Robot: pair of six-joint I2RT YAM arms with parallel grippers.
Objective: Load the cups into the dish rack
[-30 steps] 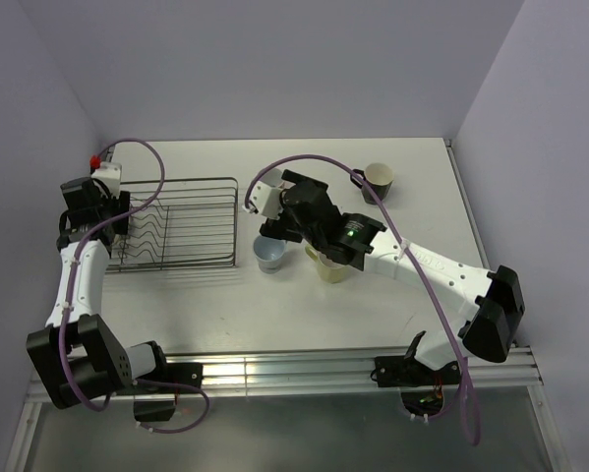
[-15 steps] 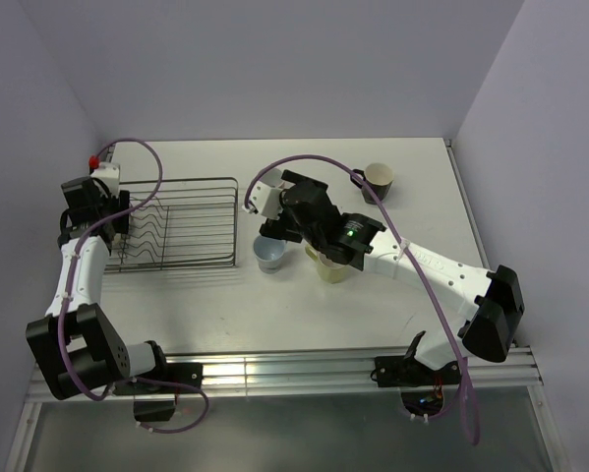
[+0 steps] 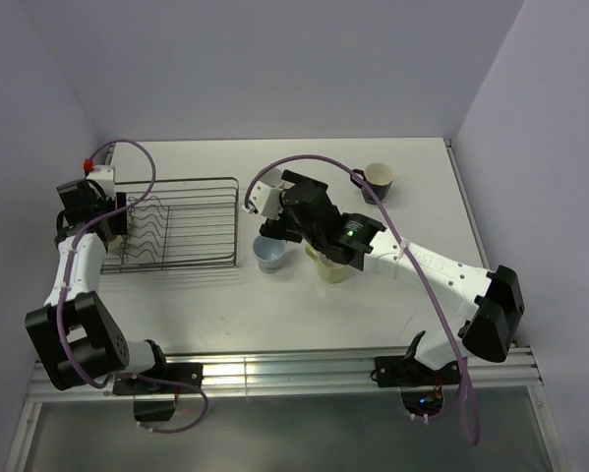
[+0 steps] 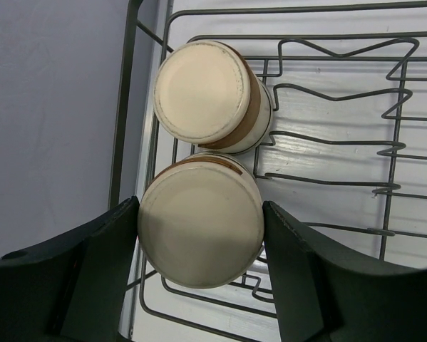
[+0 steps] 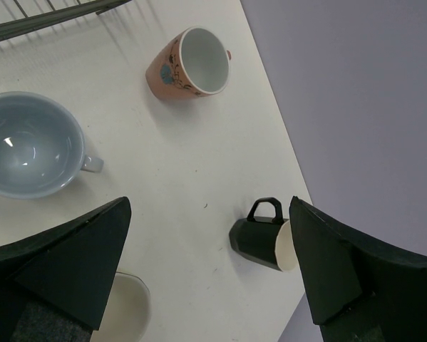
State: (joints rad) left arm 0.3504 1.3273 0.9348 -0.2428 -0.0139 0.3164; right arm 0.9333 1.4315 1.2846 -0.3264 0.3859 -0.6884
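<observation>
1. Gripping the near brown cup (image 4: 199, 228), the left gripper (image 4: 200, 249) has one dark finger pressed against each side of it.
2. That cup stands upside down, cream base up, in the left end of the dish rack (image 3: 191, 236). It is just beside the far brown cup (image 4: 202, 92), which is also upside down among the wavy prongs.
3. The right gripper (image 5: 209, 203) hangs over the table (image 5: 163, 157) with its jaws spread wide and nothing between them.
4. Below it, near the right finger, the black mug (image 5: 259, 242) stands upright, showing its cream inside.
5. Farther off, the pink cup (image 5: 188, 64) stands upright close to the rack's edge.
6. The light blue mug (image 5: 28, 142) stands upright to the left, and the pale yellow mug (image 5: 127, 303) peeks out beside the left finger.
</observation>
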